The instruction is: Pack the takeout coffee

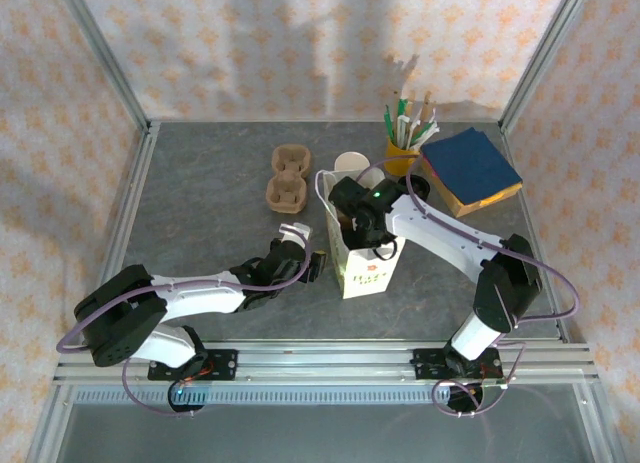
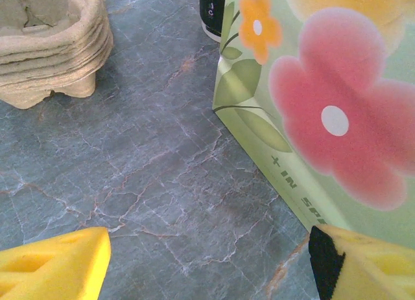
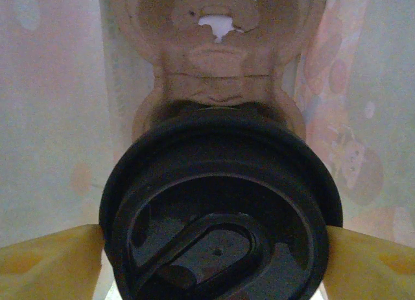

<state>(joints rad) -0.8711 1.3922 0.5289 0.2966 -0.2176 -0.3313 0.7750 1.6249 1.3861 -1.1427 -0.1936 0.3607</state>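
Seating the takeout coffee (image 3: 220,216) in the paper bag (image 1: 368,273) appears to be the current step: the cup sits inside the bag, apparently on a pulp carrier (image 3: 220,67). The right gripper (image 3: 217,261) flanks the black lid with fingers spread wide; whether they grip it cannot be determined. Next, confirm release and lift straight up, clear of the bag walls, while the left gripper (image 2: 209,254), open and empty, waits beside the bag.

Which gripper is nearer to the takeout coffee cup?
Right. The right gripper straddles the takeout coffee cup inside the paper bag; the left gripper sits outside, beside the bag's flowered wall.
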